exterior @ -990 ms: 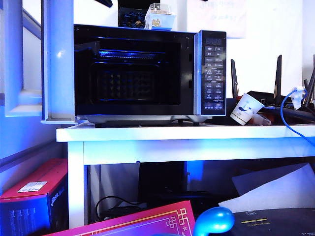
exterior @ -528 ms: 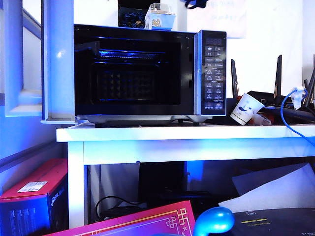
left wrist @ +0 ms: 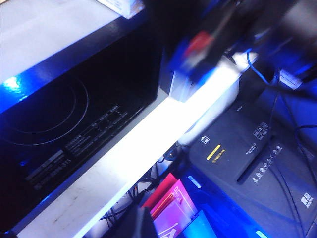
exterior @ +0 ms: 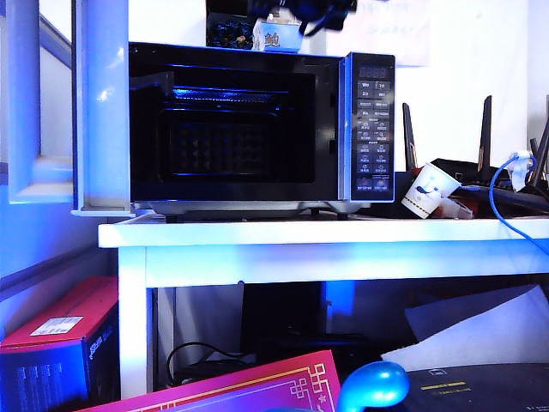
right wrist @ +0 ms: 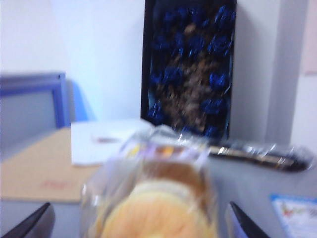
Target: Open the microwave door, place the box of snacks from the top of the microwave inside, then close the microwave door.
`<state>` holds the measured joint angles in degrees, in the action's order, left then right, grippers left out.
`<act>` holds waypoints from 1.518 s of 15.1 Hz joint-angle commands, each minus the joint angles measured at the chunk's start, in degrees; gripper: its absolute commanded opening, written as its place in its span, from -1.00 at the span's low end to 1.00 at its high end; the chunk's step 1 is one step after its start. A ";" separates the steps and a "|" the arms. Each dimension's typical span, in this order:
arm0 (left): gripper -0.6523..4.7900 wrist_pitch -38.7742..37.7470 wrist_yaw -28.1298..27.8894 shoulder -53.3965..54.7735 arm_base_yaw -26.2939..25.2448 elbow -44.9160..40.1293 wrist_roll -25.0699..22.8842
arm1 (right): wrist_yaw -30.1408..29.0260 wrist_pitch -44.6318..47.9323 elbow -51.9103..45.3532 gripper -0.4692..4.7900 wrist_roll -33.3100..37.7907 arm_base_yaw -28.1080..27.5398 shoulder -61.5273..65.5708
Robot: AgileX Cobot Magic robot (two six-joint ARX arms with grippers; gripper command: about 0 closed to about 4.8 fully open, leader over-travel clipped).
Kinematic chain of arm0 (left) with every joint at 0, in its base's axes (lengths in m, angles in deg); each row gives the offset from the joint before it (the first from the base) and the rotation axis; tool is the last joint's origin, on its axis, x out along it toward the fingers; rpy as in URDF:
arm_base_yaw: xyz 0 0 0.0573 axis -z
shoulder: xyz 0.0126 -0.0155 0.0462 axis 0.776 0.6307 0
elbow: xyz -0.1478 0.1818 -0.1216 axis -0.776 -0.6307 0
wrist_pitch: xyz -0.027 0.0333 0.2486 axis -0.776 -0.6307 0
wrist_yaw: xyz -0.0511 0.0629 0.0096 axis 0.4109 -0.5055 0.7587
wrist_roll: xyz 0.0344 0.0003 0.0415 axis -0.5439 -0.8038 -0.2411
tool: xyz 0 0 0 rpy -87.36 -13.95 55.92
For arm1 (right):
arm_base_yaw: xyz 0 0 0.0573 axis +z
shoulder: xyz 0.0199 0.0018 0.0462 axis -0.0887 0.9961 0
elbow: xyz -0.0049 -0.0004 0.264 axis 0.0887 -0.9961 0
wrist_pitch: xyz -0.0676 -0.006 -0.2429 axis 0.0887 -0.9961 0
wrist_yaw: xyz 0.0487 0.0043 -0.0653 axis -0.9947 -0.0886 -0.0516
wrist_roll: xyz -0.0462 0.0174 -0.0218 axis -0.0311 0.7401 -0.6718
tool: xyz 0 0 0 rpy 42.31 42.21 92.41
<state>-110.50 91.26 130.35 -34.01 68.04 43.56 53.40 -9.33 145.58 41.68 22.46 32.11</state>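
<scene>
The microwave [exterior: 257, 129] stands on the white table [exterior: 326, 233], its dark cavity showing. The microwave door [exterior: 103, 112] is swung wide open to the left, pale inner frame facing out. On the microwave's top sits the box of snacks [exterior: 280, 38], a see-through tub with yellowish contents [right wrist: 158, 198]. My right gripper [exterior: 296, 12] is just in front of it, pointing level at it. In the right wrist view the right gripper [right wrist: 141, 224] is open, a dark fingertip [right wrist: 34, 223] on each side of the tub, apart from it. Of my left gripper [left wrist: 137, 227], near the table's front edge, only a dark tip shows.
A dark container with blue pieces [exterior: 227, 33] stands just behind and left of the tub. A white paper cup [exterior: 426, 190], router antennas [exterior: 485, 129] and a blue cable [exterior: 497, 206] lie right of the microwave. A red box [exterior: 60, 326] sits under the table.
My right gripper has come down from the top edge of the exterior view and now covers the upper part of the snack box. The door and the box have not moved.
</scene>
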 commanded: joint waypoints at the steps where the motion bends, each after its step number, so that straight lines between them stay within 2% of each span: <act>1: -0.78 0.66 0.17 -0.55 0.02 0.28 -0.02 | 0.44 0.57 1.20 1.00 -0.24 0.39 0.83; 6: -0.78 0.63 0.20 -0.59 0.02 0.28 -0.04 | 1.18 -6.73 12.35 1.00 -0.85 0.42 6.99; 12: -0.78 0.66 0.20 -0.59 0.02 0.28 -0.04 | 2.25 -7.78 12.79 1.00 -0.83 0.42 8.33; 13: -0.78 0.66 0.17 -0.59 0.02 0.28 -0.07 | 2.25 -7.78 12.79 0.92 -0.83 0.42 8.33; 14: -0.78 0.66 0.17 -0.59 0.02 0.28 -0.04 | 2.19 -7.82 12.79 0.55 -0.83 0.42 8.33; 15: -0.78 0.66 0.17 -0.59 0.02 0.28 -0.04 | 2.19 -7.82 12.79 0.31 -0.85 0.42 8.33; 23: -0.78 0.66 0.17 -0.59 0.02 0.28 -0.04 | 1.29 -7.78 12.63 0.28 -0.85 0.39 8.33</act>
<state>-110.54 91.24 130.24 -34.01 68.06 43.56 55.10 -17.63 158.06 40.82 22.70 40.72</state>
